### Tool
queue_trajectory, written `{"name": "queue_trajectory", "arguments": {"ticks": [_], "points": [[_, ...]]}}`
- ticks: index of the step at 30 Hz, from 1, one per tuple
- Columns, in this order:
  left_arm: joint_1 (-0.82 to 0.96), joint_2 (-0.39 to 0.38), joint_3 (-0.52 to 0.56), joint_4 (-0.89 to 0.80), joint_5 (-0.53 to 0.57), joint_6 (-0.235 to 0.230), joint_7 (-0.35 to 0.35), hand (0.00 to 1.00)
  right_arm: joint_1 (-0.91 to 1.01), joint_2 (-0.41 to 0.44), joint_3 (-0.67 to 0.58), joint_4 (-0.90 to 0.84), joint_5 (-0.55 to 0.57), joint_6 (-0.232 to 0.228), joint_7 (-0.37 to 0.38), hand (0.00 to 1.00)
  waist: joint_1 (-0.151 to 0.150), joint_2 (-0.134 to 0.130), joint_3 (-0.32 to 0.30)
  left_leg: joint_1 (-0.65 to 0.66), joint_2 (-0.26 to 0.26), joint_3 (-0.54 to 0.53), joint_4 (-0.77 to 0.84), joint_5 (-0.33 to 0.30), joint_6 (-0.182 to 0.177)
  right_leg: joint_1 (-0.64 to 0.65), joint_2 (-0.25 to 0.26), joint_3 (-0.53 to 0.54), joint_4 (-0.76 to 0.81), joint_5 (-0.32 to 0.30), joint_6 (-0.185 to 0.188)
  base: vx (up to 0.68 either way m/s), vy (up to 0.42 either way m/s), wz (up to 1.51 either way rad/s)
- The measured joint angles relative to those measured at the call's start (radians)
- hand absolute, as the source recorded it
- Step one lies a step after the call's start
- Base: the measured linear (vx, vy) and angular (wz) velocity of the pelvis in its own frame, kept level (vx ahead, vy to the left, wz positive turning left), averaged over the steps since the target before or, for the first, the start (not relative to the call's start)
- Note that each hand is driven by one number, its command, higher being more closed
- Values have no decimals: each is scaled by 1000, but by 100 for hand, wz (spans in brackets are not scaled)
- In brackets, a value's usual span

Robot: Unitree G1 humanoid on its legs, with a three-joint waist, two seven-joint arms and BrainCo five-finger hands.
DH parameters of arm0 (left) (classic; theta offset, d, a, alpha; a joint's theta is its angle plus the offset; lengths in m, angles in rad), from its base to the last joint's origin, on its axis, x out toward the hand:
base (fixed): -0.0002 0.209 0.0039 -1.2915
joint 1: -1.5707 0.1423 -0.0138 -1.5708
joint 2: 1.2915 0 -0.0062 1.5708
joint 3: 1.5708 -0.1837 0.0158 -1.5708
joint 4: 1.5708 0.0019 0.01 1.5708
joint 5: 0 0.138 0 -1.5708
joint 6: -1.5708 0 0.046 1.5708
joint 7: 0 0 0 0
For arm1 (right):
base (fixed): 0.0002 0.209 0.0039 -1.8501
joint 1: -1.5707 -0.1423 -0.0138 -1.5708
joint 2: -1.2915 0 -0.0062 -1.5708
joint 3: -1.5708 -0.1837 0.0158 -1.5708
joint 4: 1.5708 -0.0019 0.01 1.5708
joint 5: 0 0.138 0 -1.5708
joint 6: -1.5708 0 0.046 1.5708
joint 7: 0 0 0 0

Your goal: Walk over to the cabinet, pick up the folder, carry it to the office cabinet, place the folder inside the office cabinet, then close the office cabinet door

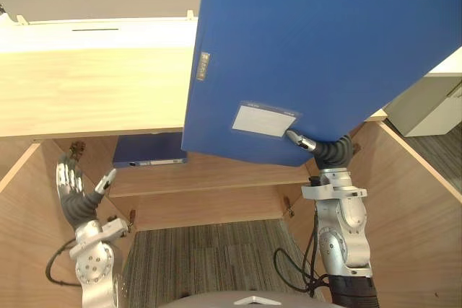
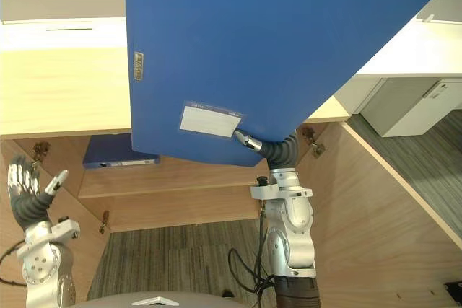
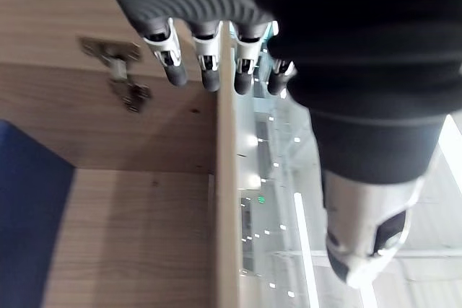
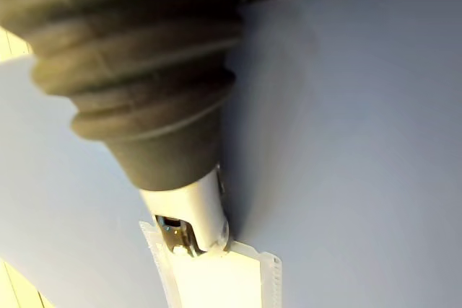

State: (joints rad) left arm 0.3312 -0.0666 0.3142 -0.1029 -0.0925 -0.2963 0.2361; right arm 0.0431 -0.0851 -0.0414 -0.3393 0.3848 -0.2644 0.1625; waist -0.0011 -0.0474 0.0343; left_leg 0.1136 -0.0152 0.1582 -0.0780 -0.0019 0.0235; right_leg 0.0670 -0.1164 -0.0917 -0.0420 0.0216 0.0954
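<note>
Left eye view: right hand holds one blue folder high, left hand open

The right arm stands upright from the lower right, and the right hand (image 1: 321, 148) grips the lower edge of the raised folder (image 1: 310, 55). Its thumb presses the front face beside the single white label (image 1: 264, 119). Its fingers are hidden behind the folder.

The left hand (image 1: 76, 189) is held up at the lower left, palm inward, with straight, slightly spread fingers (image 3: 209, 70) holding nothing. It is near a metal hinge (image 3: 119, 70).

There are two blue folders in all. The second folder (image 1: 148, 151) lies flat on a shelf inside the open office cabinet (image 1: 86, 91).
</note>
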Motion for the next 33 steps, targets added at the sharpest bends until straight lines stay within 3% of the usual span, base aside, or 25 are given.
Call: {"name": "queue_trajectory", "arguments": {"ticks": [6, 11, 16, 25, 26, 28, 30, 33], "points": [[16, -10, 9, 226, 51, 58, -8, 0, 18, -1, 17, 4, -1, 1, -3, 100, 4, -1, 0, -13, 0, -6, 0, -1, -2, -8, 0, -5, -7, 0, 0, -3, -11, 2], [-6, 0, 11, 553, 59, 103, -51, 0, 25, -2, 122, 57, -12, 3, -23, 100, 3, -5, -3, -13, 2, -5, 0, -3, -5, -8, 2, -4, -12, 0, 0, 0, 0, 0], [-18, 42, 4, 779, 55, 126, -70, 0, 24, -20, 248, 136, -49, 7, -38, 100, 6, -11, -6, -13, 7, -5, 1, -4, -5, -8, 3, -3, -13, 1, 0, -28, -26, 0], [-63, 128, -43, 997, 57, 140, -99, 0, -79, -159, 464, 290, -259, 21, -33, 100, 35, -28, 22, -48, 1, -10, 1, 4, -3, -31, 4, -4, -34, 24, 1, -54, -22, 1], [-74, 130, -43, 996, 57, 140, -105, 0, -111, -172, 491, 296, -281, 26, -32, 100, 36, -17, 47, -75, 1, -9, 19, 3, -4, -58, 2, -3, -19, 23, 0, -55, -9, 1], [-114, 142, -61, 996, 57, 140, -113, 0, -184, -181, 518, 320, -316, 27, -32, 100, 37, -30, 94, -141, 6, -9, 82, -12, -3, -118, -1, 0, 31, 19, -6, -97, -4, 1], [-167, 154, -86, 995, 57, 139, -116, 0, -258, -191, 533, 350, -349, 27, -37, 100, 39, -18, 159, -242, 19, -10, 199, -49, 0, -188, 0, 0, 95, 12, -16, -152, -8, 2], [-256, 158, -121, 992, 57, 137, -117, 0, -366, -221, 553, 421, -404, 28, -42, 100, 41, 25, 260, -404, 43, -21, 384, -106, 8, -310, 4, -2, 200, -8, -14, -224, 14, 5]]}}
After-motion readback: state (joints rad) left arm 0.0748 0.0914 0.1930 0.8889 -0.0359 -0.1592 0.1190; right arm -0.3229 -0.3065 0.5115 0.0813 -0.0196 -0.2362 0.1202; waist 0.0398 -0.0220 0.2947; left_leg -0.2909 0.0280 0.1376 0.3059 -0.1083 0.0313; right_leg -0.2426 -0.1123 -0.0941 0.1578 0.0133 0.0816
